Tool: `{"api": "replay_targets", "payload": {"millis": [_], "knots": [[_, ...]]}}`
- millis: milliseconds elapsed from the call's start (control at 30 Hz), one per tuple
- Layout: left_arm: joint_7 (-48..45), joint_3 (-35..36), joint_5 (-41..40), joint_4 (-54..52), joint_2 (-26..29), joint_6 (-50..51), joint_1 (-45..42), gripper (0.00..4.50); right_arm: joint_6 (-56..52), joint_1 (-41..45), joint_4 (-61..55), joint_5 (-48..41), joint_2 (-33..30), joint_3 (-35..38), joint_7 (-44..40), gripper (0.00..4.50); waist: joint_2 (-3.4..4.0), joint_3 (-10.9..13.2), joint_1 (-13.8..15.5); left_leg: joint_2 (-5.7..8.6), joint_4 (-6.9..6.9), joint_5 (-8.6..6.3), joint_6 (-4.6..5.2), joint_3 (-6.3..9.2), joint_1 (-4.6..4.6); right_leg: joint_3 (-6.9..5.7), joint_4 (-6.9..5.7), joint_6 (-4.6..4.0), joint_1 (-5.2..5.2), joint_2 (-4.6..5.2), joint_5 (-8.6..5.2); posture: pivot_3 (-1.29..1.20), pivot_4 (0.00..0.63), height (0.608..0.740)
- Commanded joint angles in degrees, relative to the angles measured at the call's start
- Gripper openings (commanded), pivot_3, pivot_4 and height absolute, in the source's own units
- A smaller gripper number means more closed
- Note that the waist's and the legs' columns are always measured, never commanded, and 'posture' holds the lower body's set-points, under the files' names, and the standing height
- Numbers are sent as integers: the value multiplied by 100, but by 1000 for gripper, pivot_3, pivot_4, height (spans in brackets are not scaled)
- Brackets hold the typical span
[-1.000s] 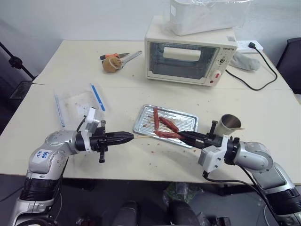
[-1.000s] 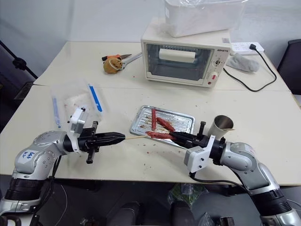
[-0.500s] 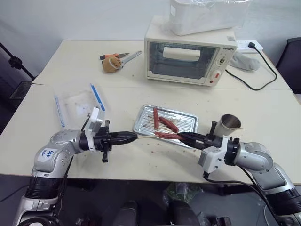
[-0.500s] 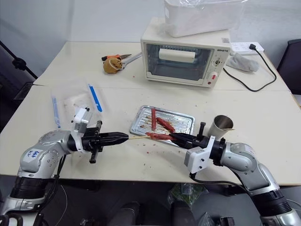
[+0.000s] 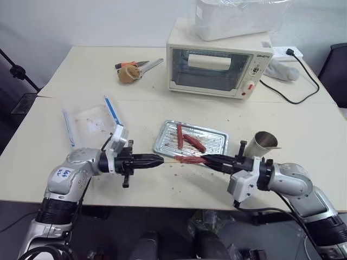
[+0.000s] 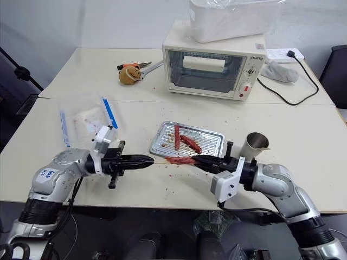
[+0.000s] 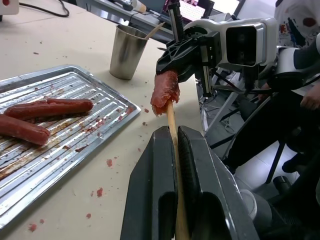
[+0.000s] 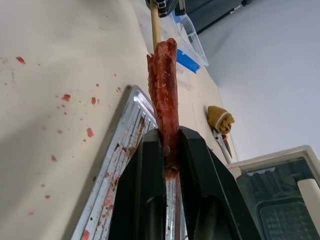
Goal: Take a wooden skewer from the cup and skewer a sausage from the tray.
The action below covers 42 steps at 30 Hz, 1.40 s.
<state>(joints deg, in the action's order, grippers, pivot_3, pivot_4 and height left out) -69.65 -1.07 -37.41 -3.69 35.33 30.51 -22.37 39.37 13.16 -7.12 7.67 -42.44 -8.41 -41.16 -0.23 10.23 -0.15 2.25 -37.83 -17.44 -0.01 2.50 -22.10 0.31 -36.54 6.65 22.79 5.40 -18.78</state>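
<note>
The left end effector (image 5: 156,160) was clamped on the wooden skewer (image 7: 171,125), its tip entering the sausage (image 5: 190,159) just ahead. The right end effector (image 5: 209,159) pinched that sausage's far end, just beside the tray (image 5: 161,139). Piercing looked underway; next, push the skewer straight along the sausage's axis.

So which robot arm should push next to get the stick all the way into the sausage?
Probably the left. Its left gripper is shut on the wooden skewer, already lined up with the sausage's end. The right gripper just holds the sausage steady.
</note>
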Motion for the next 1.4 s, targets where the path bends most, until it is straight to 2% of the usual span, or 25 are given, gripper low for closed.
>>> {"api": "replay_targets", "payload": {"millis": [33, 500, 633, 867, 1067, 1100, 1233, 1333, 1400], "knots": [[-98, -28, 56, -15, -89, -152, -153, 0, 113, 130, -204, -212, -14, -1, -38, 140, 0, 0, 7, 0, 0, 0, 0, 0, 0, -1, 0, 0, 0, 0, 0, 0, 150, 740], [-137, -195, 213, 39, -513, -366, -348, 0, 59, 293, -225, -334, 68, -176, -224, 140, 0, 0, 3, 1, -9, 0, 0, 0, -2, -3, -5, 0, 0, -2, 0, 0, 150, 740], [-134, -161, 237, 56, -548, -423, -350, 0, -253, 192, -330, -706, 63, -173, -366, 140, 0, 0, 5, 1, -11, 0, 0, 1, -2, -3, -4, 0, 0, -2, 0, 0, 150, 740], [-90, 11, 277, 89, -483, -611, -250, 0, -515, 118, -474, -954, -4, -28, -467, 2273, 0, 0, 5, 1, -12, 0, 1, 1, -2, -2, -1, 0, 0, 0, 0, 0, 150, 740], [49, 258, 346, 144, -453, -960, -150, 0, -619, -24, -634, -1231, -147, 115, -617, 4335, 0, 0, 12, 1, -13, -1, 1, 1, -2, -2, 0, 0, 0, 1, 0, 0, 150, 740], [88, 333, 373, 142, -452, -1070, -113, 0, -727, -82, -715, -1365, -167, 194, -618, 4467, 0, 0, 11, 1, -13, -1, 1, 2, -2, -2, 1, 0, 0, 1, 0, 0, 150, 740], [459, 816, 466, 107, -463, -1583, 84, 0, -1460, -532, -1236, -2405, -283, 568, -703, 4467, 0, 0, 12, 0, -13, -1, 1, 3, -3, -1, 3, 0, 0, 4, 0, 0, 150, 740], [1149, 1427, 293, 77, -514, -1583, 234, 0, -2926, -1209, -2013, -4072, -445, 899, -576, 4467, 0, 0, 21, -5, -12, -2, 0, 13, -3, 1, 5, 0, -8, 5, 0, 0, 150, 740], [1746, 1866, 210, 129, -581, -1527, 259, 0, -3561, -1423, -2387, -4764, -376, 1175, -222, 4467, -3, 1, 25, -6, -13, -2, 1, 19, -2, -1, 6, 0, -15, 8, 0, 0, 150, 740]]}}
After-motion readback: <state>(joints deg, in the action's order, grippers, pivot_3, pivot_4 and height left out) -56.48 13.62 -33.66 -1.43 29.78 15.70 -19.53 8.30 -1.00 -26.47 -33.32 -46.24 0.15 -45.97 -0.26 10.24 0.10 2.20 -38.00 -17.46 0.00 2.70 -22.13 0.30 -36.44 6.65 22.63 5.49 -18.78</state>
